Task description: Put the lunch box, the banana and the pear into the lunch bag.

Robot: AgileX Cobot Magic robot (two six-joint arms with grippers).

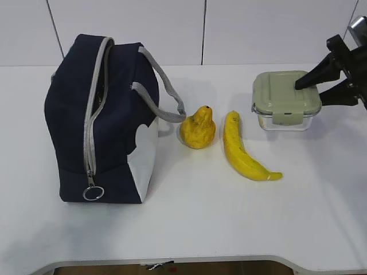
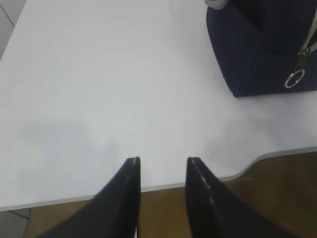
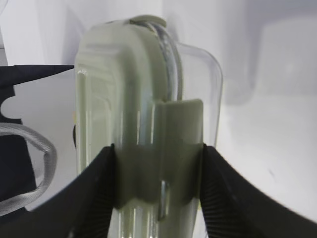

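Right gripper (image 3: 158, 163): jaws part-open and closed against the lunch box (image 1: 285, 98), one on the lid side, one on the clear base side, spanning the clip; box gripped at its right end
Lunch box position: at the right rear of the desk (image 1: 229, 223); whether it is lifted cannot be told
Direction to target: lunch bag (image 1: 103, 114) stands well apart at far left; banana (image 1: 243, 150) and pear (image 1: 198, 129) lie between
Bag opening: grey zipper runs down its near face, ring pull (image 1: 93, 193) at the bottom; how far it is open is not clear
Left gripper (image 2: 163, 166): part-open, holding nothing, over the bare desk edge near the bag; judged the nearer arm to the bag
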